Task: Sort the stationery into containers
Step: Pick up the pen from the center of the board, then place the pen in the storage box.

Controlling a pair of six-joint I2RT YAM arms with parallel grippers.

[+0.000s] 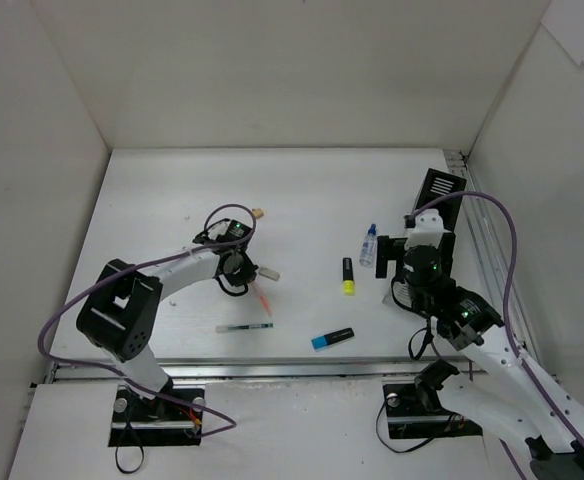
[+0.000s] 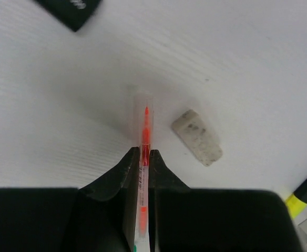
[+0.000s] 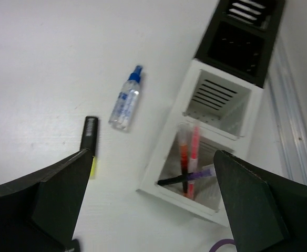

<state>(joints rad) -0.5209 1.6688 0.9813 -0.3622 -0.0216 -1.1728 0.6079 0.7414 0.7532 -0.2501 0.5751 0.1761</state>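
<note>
Left gripper (image 2: 144, 153) pinches the orange pen (image 2: 146, 121), tail blurred at bottom centre. Right gripper (image 3: 151, 157) gapes wide, organizer (image 3: 227, 75) cropped upper right.

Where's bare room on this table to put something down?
Bare: the far strip of table along the back wall, and the gap between eraser and yellow highlighter. Crowded: around the left gripper, shut on an orange pen, and beside the organizer.

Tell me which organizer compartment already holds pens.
The white end compartment: pens stand in it. The middle white compartment and the black one show none.
</note>
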